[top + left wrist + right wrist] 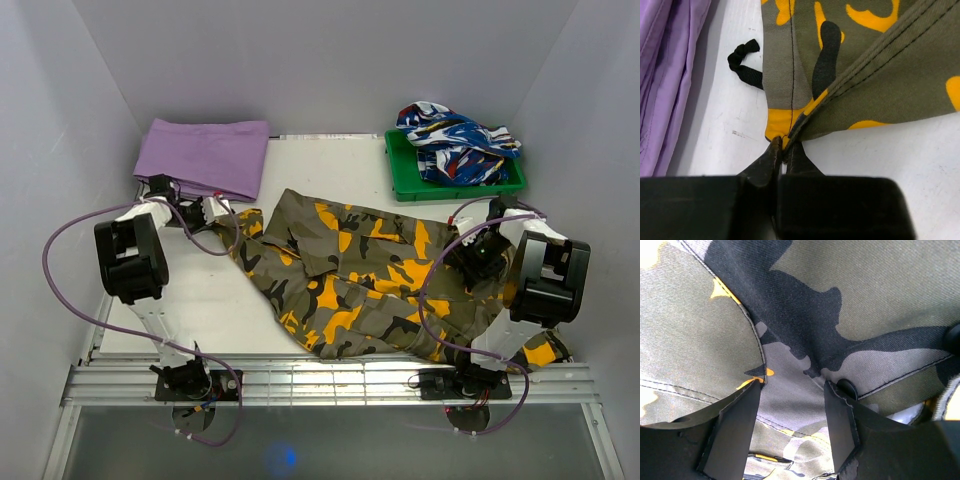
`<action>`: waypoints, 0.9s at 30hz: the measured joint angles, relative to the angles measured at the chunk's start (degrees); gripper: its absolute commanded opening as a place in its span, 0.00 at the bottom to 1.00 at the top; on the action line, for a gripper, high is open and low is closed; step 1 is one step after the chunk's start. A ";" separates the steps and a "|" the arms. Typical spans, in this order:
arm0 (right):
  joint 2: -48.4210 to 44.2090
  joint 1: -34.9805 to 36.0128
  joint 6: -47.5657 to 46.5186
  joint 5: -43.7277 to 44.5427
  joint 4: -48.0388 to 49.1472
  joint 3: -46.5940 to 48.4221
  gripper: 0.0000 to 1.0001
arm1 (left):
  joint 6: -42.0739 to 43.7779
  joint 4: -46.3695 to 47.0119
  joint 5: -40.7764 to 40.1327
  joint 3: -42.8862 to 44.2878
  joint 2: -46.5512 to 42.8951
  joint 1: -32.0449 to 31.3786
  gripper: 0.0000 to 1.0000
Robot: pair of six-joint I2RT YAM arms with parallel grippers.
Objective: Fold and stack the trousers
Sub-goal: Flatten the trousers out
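Observation:
The camouflage trousers [360,275] lie crumpled across the middle of the white table, spreading from centre left to the right arm's base. My left gripper [228,215] is at their left end and is shut on a hem corner of the trousers [865,75]; the left wrist view shows the orange-and-olive edge pinched between the tips of the left gripper [783,146]. My right gripper [470,262] is pressed down into the right part of the trousers [815,300]. The right gripper [792,385] is open, with camouflage cloth and a black button [846,386] between and beside its fingers.
A folded purple cloth [205,155] lies at the back left, just behind the pinched corner as the purple cloth [665,75]. A green tray [455,188] at the back right holds a blue, white and red garment [455,140]. A knotted black drawstring [745,62] lies on the table.

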 measured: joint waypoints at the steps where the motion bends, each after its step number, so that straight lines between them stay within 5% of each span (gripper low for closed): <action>1: 0.04 0.00 0.02 0.04 0.02 0.07 0.60 | 0.00 0.07 -0.15 -0.20 -0.26 -0.13 0.00; 8: 1.31 -0.07 0.74 0.96 0.26 1.62 0.59 | -1.57 -6.75 -3.15 0.35 -7.06 -0.22 0.00; 20: 2.73 -0.35 1.49 1.01 2.01 5.84 0.59 | 1.20 -32.22 -20.24 -1.33 -45.59 -0.24 0.00; 27: 2.78 -0.35 1.46 0.66 1.97 6.60 0.58 | 2.80 -42.91 -28.17 -7.04 -54.10 -0.24 0.00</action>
